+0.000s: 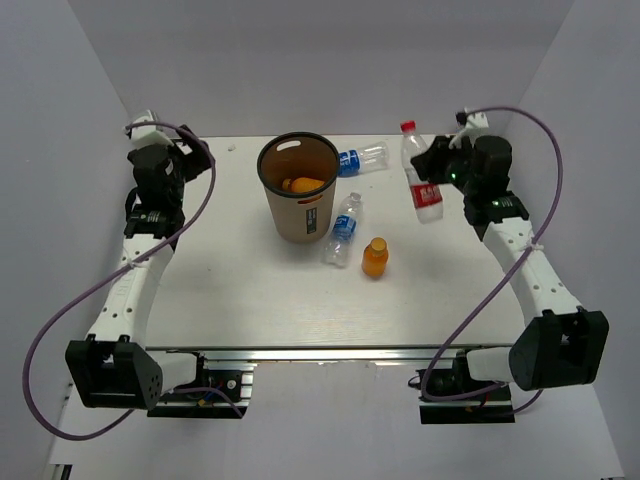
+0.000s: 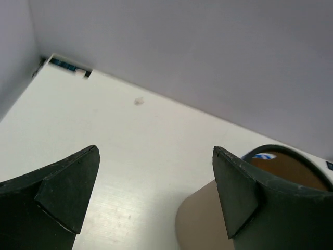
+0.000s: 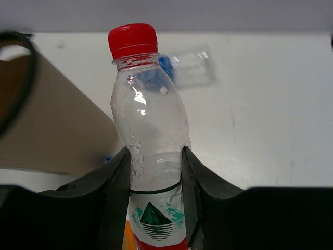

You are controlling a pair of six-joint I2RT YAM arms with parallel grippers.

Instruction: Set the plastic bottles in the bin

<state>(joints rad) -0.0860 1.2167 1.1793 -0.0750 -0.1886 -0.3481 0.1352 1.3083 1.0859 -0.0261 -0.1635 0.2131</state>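
My right arm reaches up the right side of the table (image 1: 250,290). The right pincer (image 1: 432,168) is closed on the red-cap bottle (image 1: 421,180), with my fingers (image 3: 117,177) pressed to both sides of its body just above the label. The bottle leans with its cap toward the far wall. I cannot tell whether its base touches the table.

My left arm stretches up the left side toward the far left corner. The left pincer (image 2: 156,182) is wide and holds nothing, and it sits just left of the bin (image 1: 300,215), apart from it.

The bin stands upright at the far middle, with one orange bottle (image 1: 303,184) lying inside. A blue-label bottle (image 1: 343,230) lies against the bin's right side. The other blue-label bottle (image 1: 362,158) lies behind it, between the bin's rim and my held bottle. The second orange bottle (image 1: 375,257) stands upright just right of the nearer blue one.

Between my right pincer and the bin, those three bottles sit low on the table. Grey walls rise close on the left, right and far sides. My right wrist is near the right edge. The near half of the table is open white surface.
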